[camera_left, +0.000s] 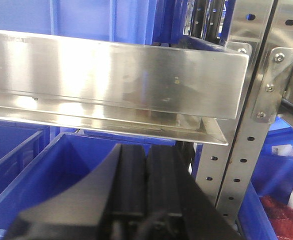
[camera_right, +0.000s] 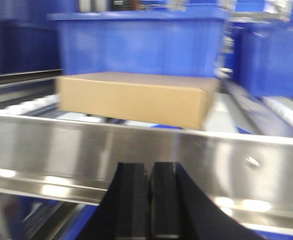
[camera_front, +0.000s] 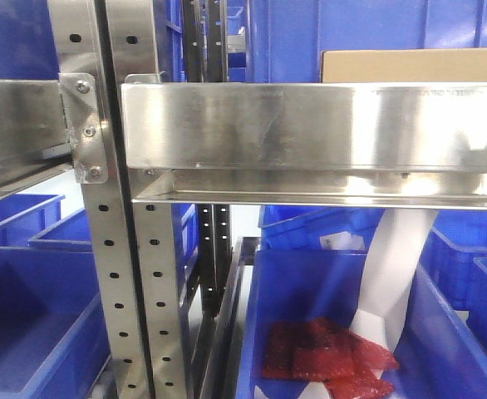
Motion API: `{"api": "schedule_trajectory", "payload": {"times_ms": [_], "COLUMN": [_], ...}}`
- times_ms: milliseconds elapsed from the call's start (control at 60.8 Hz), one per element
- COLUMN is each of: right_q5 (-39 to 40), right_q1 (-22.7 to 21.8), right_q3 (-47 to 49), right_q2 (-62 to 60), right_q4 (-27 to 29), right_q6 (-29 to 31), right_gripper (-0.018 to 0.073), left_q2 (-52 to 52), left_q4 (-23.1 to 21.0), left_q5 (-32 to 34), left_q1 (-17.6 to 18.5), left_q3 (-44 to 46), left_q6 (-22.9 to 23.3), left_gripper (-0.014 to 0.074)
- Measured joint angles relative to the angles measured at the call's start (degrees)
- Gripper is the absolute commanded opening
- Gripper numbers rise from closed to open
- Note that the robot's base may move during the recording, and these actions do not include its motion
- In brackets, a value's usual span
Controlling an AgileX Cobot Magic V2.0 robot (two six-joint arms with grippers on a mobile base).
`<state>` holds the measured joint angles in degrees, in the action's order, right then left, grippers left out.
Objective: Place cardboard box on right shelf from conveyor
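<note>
The shelf spans the front view as a broad polished rail, bolted at its left end to perforated uprights; a second steel shelf meets the uprights from the left. Below the rail, open room drops to blue bins, the nearest holding red packets and a white strip. More blue bins stand behind the shelf.

The box lies flat on the shelf behind the rail, its long axis running left to right along the rail, with one corner turned toward the right wrist camera. In the front view only its top strip shows above the rail, toward the right. It stands just in front of a blue bin, with bare shelf showing at its right.

The right pincer sits below and in front of the rail, apart from the box, its black fingers pressed together on nothing. The left pincer hangs under the left shelf's rail, over a blue bin, fingers likewise closed and empty.
</note>
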<state>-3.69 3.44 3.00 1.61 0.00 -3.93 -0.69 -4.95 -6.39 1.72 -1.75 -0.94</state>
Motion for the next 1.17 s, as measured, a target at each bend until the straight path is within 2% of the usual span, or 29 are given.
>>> {"api": "schedule_trajectory", "payload": {"times_ms": [131,510,1167], "right_q5": [0.95,4.39,4.51], "right_q1": [-3.12,-3.23,-3.23], "right_q3": [-2.9,-4.65,-4.65], "right_q2": [-2.01,-2.27,-2.27], "right_q4": [0.67,0.8,0.8], "right_q6": [0.0,0.0,-0.11], "right_gripper": [0.0029,0.0029,0.0029], "left_q2": [0.0,0.0,0.0], "left_q4": [0.0,0.0,0.0], "left_q5": [0.0,0.0,0.0], "left_q1": [0.0,0.0,0.0], "left_q3": [0.0,0.0,0.0], "left_q6": [0.0,0.0,0.0], "left_gripper": [-0.0119,-0.0119,-0.0119]}}
